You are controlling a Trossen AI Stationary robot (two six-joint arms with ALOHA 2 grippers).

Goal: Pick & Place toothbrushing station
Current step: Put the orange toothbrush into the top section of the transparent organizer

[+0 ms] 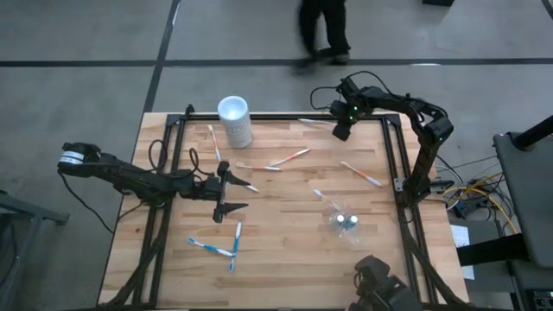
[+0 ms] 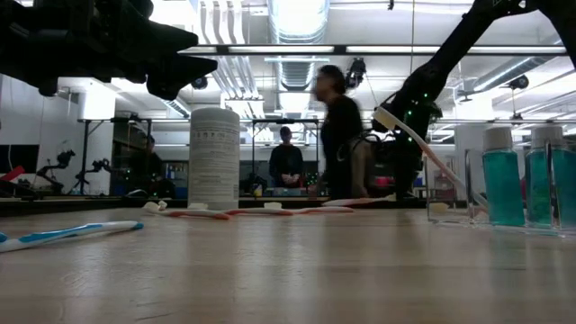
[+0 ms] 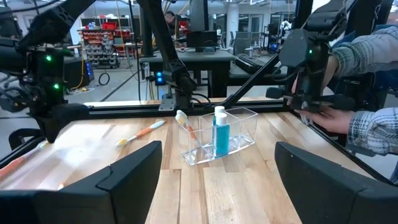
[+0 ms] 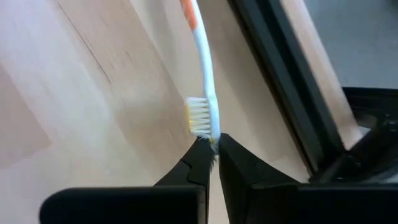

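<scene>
The toothbrushing station is a clear see-through holder [image 1: 342, 218] [image 3: 219, 135] on the table's right half, holding blue-filled bottles and one leaning orange-and-white toothbrush [image 3: 186, 127]. My right gripper [image 1: 340, 131] [image 4: 216, 144] hangs at the far edge, shut on another orange-and-white toothbrush [image 4: 203, 68] [image 1: 314, 122]. My left gripper [image 1: 235, 194] [image 3: 217, 168] waits open and level at left centre, touching nothing. More orange-and-white toothbrushes [image 1: 287, 158] and blue-and-white ones [image 1: 212, 248] lie flat on the wood. My right gripper pinches the toothbrush by the tip of its head [image 4: 213, 138], just past the bristles [image 4: 199, 118], between its two fingertips. The fingers come steeply from above. The handle slants away toward the table's left; whether its free end rests on the wood I cannot tell.
A tall white opaque cup [image 1: 235, 121] stands at the far edge, left of centre. Black frame rails [image 1: 396, 164] border the table. A person's hand and plaid sleeve [image 3: 348, 118] show at the frame beyond the holder; another person [image 1: 325, 34] walks behind the table.
</scene>
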